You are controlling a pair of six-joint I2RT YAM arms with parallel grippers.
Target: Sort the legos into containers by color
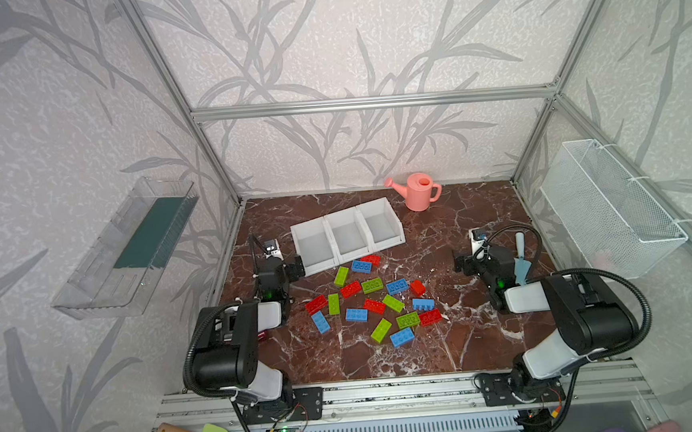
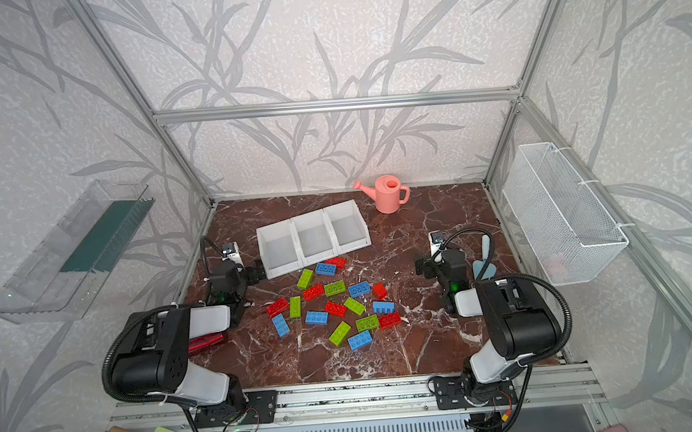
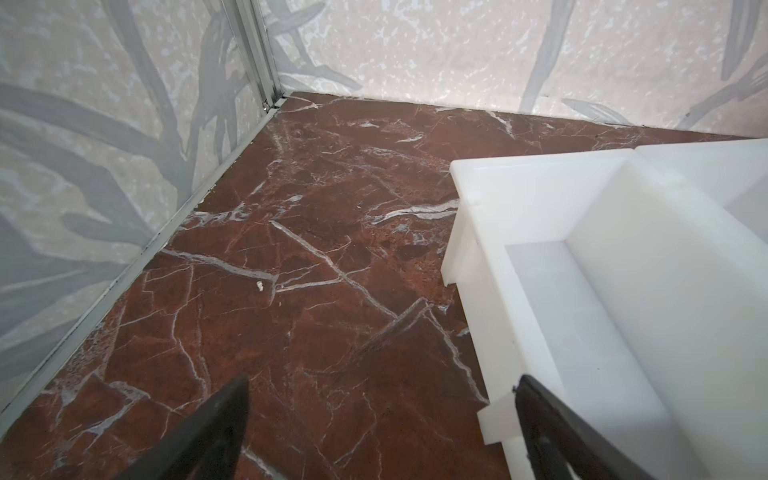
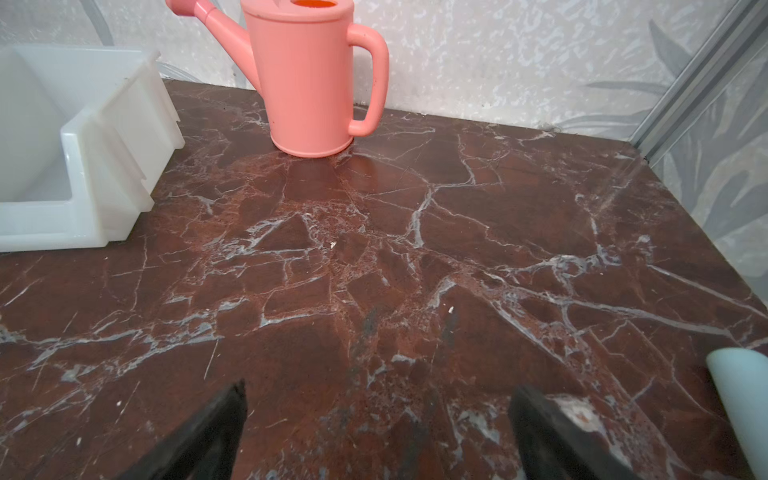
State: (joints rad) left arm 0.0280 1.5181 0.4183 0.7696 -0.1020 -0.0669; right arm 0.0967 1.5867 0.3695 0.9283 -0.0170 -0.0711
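Note:
Several red, blue and lime green legos (image 1: 373,285) (image 2: 335,288) lie scattered mid-table, just in front of the containers (image 1: 355,254) (image 2: 318,257), three joined white bins that hold nothing. My left gripper (image 1: 298,266) (image 2: 260,270) (image 3: 382,415) hovers open at the left bin's front corner (image 3: 519,199), nothing between its fingers. On the right side my right gripper (image 1: 461,264) (image 2: 422,268) (image 4: 378,415) is open over bare marble, the right bin (image 4: 104,137) off to one side. No lego shows in either wrist view.
A pink watering can (image 1: 417,191) (image 4: 307,83) stands at the back. A light blue trowel (image 1: 520,263) (image 4: 739,399) lies beside the right arm. A red object (image 2: 205,343) peeks from under the left arm. Clear tray (image 1: 130,249) and wire basket (image 1: 610,202) hang on the side walls.

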